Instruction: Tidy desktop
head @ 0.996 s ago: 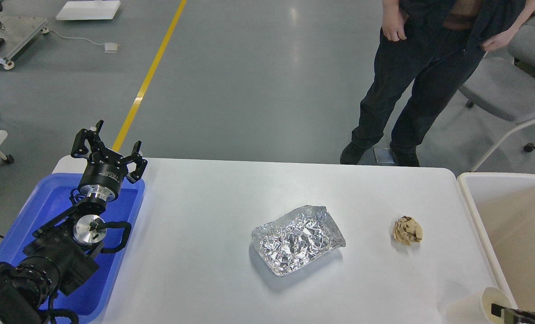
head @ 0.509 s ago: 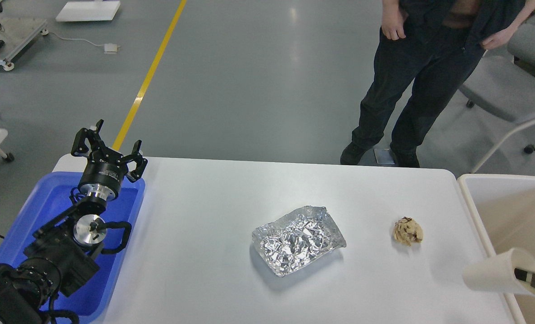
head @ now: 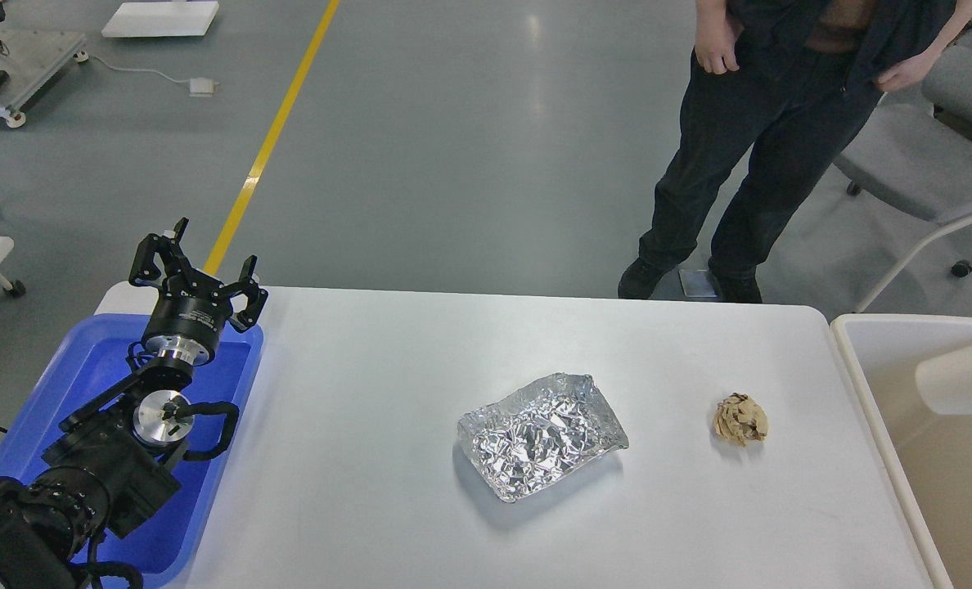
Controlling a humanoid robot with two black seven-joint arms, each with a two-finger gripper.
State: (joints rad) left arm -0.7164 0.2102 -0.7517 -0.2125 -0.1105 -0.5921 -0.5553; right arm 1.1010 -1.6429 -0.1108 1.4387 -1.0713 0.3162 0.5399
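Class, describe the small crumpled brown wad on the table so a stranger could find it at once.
Start at the white desktop. Go right, past the crinkled foil tray in the middle, toward the beige bin. The crumpled brown paper ball lies between them, smaller and duller than the shiny foil.

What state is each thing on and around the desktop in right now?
Left end effector: open, empty, above the blue tray's far end.
Foil tray: crumpled, open side up, on the desktop.
Brown paper wad: balled up, on the desktop.
Paper cup: held by the right end effector above the beige bin.
Blue tray: no items visible inside.
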